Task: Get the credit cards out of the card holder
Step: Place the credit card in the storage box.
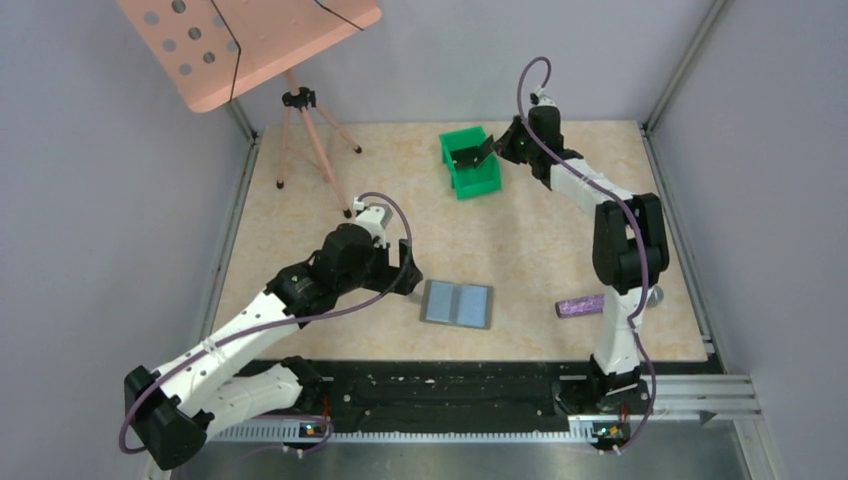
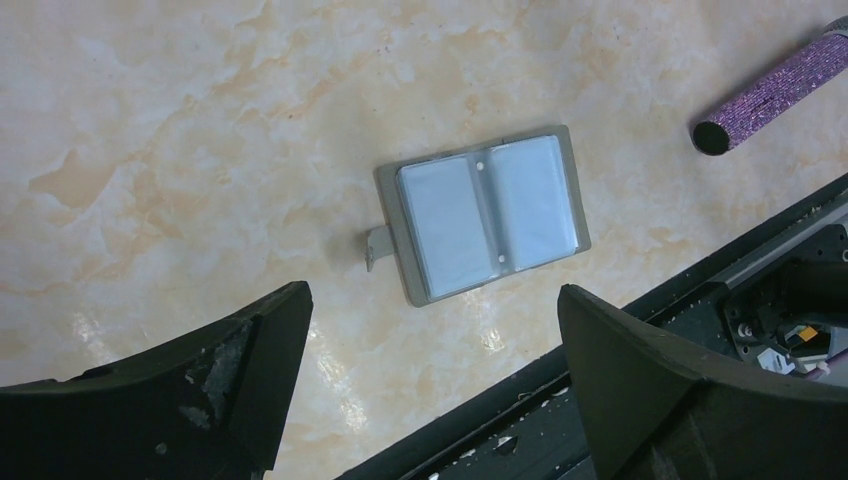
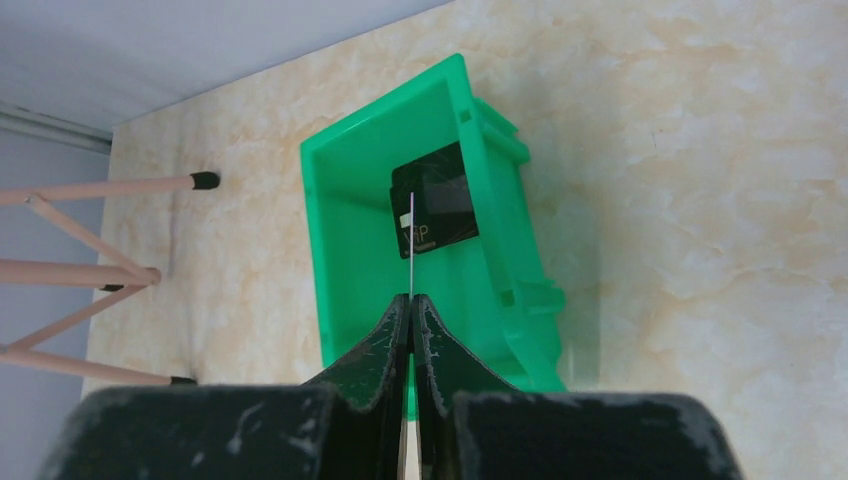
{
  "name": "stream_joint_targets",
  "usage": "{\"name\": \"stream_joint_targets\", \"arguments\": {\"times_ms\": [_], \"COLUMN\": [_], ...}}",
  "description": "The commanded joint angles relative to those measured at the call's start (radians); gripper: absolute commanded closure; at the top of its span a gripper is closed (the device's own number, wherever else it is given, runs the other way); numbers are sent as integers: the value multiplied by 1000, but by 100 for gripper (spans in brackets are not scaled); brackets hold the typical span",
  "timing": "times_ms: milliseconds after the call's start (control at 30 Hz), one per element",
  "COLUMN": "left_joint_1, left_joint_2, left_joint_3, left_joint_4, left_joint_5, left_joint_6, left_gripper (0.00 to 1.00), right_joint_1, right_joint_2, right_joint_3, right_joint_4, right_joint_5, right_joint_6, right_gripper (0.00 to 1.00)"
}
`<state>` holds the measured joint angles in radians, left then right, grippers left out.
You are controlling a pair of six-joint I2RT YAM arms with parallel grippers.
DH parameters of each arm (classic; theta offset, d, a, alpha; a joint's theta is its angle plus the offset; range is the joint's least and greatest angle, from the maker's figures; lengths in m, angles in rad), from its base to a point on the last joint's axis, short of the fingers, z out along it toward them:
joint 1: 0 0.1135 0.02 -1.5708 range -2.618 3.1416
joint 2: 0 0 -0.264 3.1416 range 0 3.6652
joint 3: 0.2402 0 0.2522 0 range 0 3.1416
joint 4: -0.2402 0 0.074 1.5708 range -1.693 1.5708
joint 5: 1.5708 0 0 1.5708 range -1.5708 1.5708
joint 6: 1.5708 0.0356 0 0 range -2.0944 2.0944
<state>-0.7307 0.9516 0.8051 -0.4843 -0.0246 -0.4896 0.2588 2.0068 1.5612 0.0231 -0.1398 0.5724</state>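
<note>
Two grippers are in play: the left gripper is spread wide just beside the card holder, laid open flat on the counter. Further right, a thin card is pinched edge-on by the right gripper over the green bin.

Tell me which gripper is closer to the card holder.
Left. The left gripper hangs open just left of the card holder; the right gripper is far off over the green bin, shut on a card.
</note>
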Motion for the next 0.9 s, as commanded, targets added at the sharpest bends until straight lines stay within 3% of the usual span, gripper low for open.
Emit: {"name": "stream_joint_targets", "arguments": {"times_ms": [0, 367, 867], "left_joint_1": [1, 1, 1], "left_joint_2": [-11, -45, -56], "left_joint_3": [64, 58, 51], "left_joint_4": [-39, -64, -50], "left_joint_5": [-9, -54, -36], "left_joint_6": [61, 104, 111], "left_gripper": [1, 1, 1], "right_joint_1": [7, 66, 92], "right_joint_2": [79, 176, 253], "right_joint_3": [70, 92, 145], "right_joint_4": [105, 235, 234], "right_joint_5": [14, 60, 105], "right_joint_6": [76, 105, 64], "right_gripper": [100, 100, 100]}}
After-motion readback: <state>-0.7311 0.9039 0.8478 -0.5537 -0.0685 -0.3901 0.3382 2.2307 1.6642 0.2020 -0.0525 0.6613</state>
